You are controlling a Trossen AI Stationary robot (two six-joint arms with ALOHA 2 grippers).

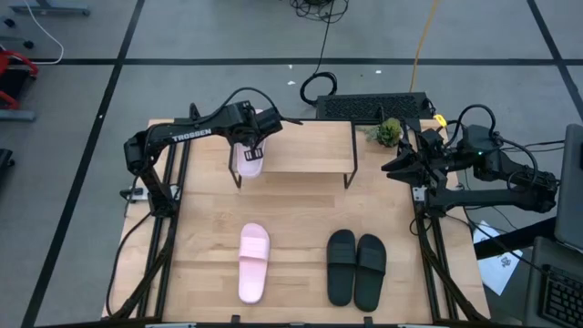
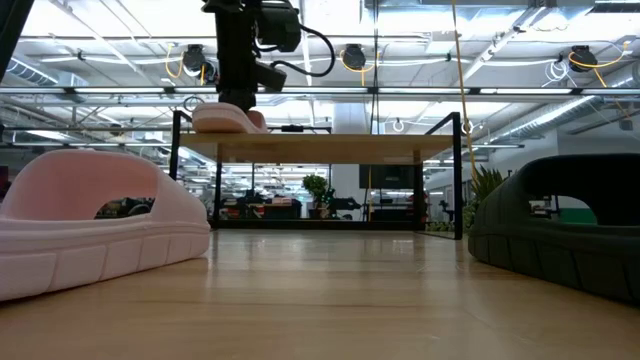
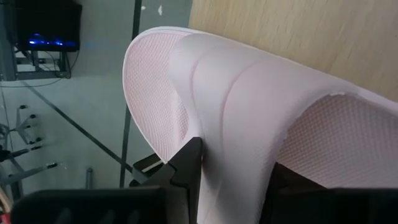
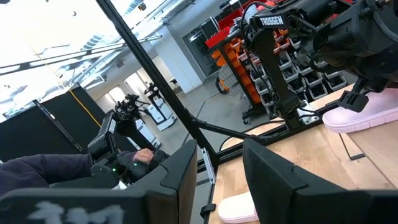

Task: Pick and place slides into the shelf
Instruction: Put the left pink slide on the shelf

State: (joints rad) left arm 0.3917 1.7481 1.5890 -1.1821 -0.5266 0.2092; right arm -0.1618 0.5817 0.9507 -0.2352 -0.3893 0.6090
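Where the shelf (image 1: 301,146) ends (left), a pink slide (image 1: 249,157) is clamped by left gripper (image 1: 255,137); right gripper (image 1: 396,164) jaws are parted, empty.

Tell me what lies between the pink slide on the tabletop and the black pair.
Nothing: in the high view, only bare wooden tabletop separates the pink slide from the black pair.

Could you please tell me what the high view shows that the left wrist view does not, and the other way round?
Only the high view shows the second pink slide, the black slides on the table, and the right gripper waiting off the shelf's end. Only the left wrist view shows the fingers clamping the strap. Both show the held pink slide at the shelf.
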